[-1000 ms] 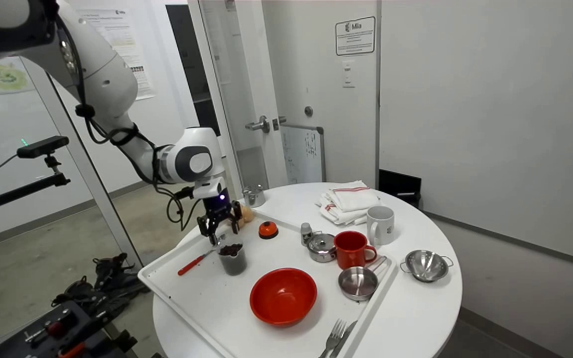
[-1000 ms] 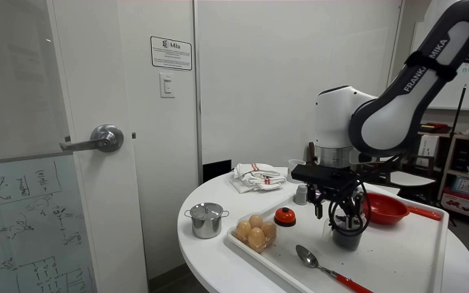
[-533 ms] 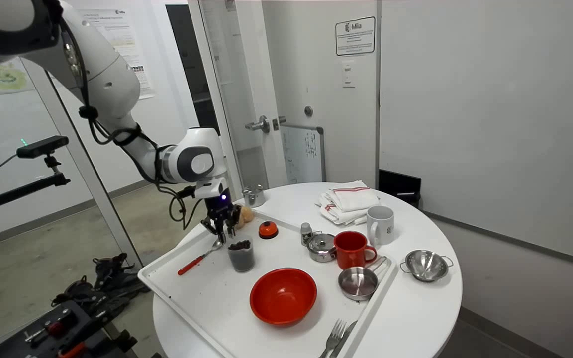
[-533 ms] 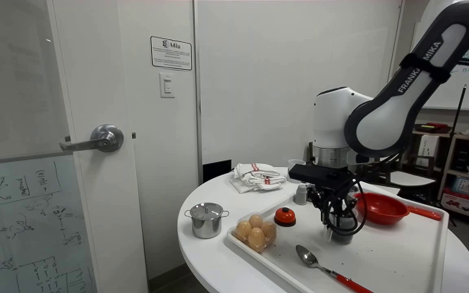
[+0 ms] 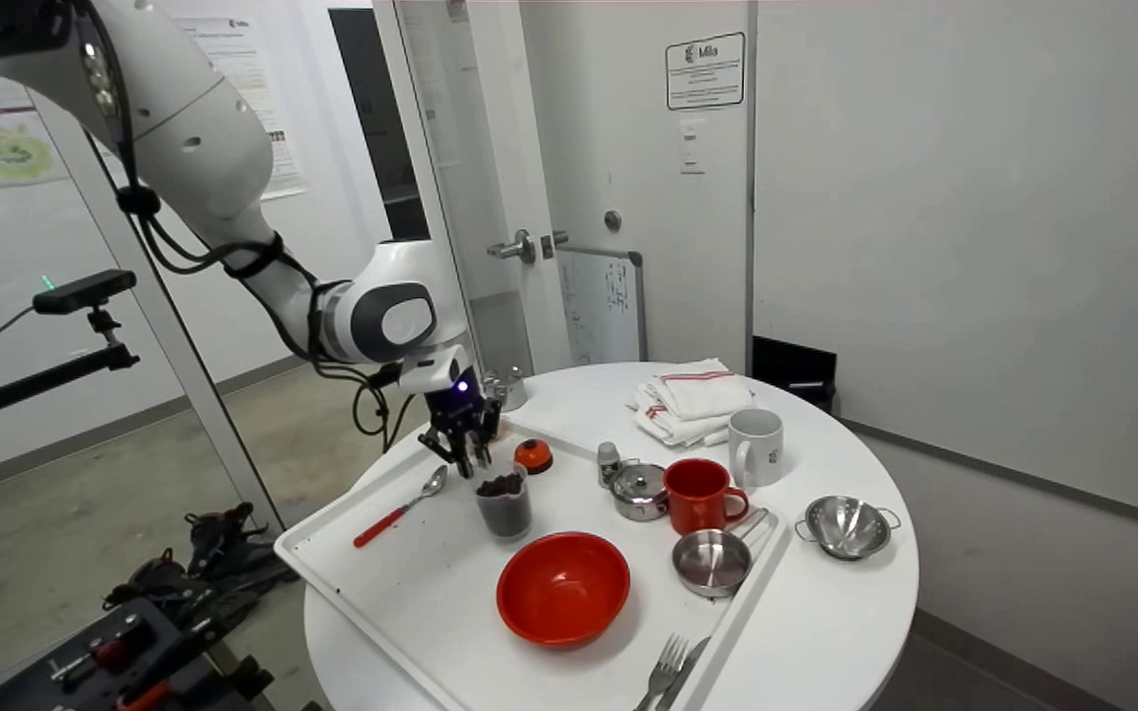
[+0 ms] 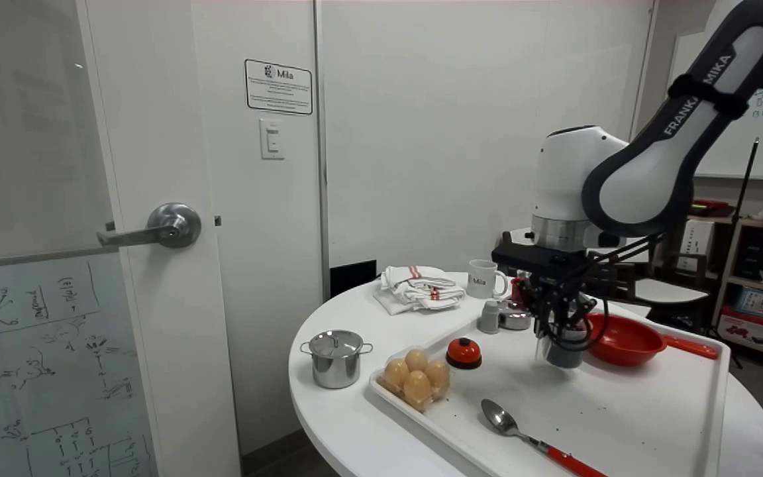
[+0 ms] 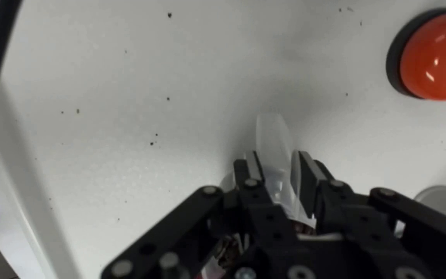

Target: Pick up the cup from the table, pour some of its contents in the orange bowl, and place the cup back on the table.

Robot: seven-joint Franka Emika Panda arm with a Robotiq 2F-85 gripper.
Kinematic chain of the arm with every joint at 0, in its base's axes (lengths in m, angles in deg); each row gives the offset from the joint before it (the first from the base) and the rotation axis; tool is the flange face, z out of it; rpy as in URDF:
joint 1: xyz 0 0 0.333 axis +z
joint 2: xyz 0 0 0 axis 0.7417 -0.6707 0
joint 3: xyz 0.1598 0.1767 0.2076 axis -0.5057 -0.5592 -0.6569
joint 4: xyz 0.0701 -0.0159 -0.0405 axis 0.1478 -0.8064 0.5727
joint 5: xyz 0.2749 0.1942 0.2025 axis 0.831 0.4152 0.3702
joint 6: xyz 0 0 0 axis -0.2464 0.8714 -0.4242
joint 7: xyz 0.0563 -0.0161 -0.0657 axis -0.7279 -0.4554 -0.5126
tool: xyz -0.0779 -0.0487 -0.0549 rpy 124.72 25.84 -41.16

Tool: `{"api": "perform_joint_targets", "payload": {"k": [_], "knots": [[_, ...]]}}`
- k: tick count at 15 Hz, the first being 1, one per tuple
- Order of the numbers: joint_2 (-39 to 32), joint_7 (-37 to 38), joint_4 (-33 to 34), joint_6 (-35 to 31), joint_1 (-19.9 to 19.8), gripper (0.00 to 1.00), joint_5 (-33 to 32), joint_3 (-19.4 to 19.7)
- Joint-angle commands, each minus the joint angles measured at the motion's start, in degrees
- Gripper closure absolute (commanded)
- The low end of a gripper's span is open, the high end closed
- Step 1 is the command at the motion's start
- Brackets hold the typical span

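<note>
The gripper [image 7: 277, 166] is clamped on the handle [image 7: 272, 139] of the cup [image 5: 506, 513], which holds dark bits [image 5: 502, 485] and is near upright, close beside the orange bowl [image 5: 563, 592]. Whether the cup touches the tray [image 5: 391, 612] under the bowl is hard to tell. A spoon [image 5: 391, 519] lies farther from the bowl, beyond the cup, and a steel pan [image 5: 712, 560] sits near the bowl's opposite side

White arm [image 5: 218, 148], FRANKA lettering [image 6: 681, 117], black cables [image 5: 124, 123], black fingers [image 7: 308, 188].
</note>
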Motion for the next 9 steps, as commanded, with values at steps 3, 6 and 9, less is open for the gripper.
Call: {"api": "perform_joint_targets", "payload": {"k": [3, 6, 9], "knots": [[11.0, -14.3, -13.3, -9.2, -10.4, 0.93, 9.2, -3.5], [13.7, -27.9, -15.3, -9.8, -17.6, 0.93, 19.9, -9.2], [15.5, -40.7, -15.0, -7.2, -24.9, 0.93, 30.5, -15.6]]}}
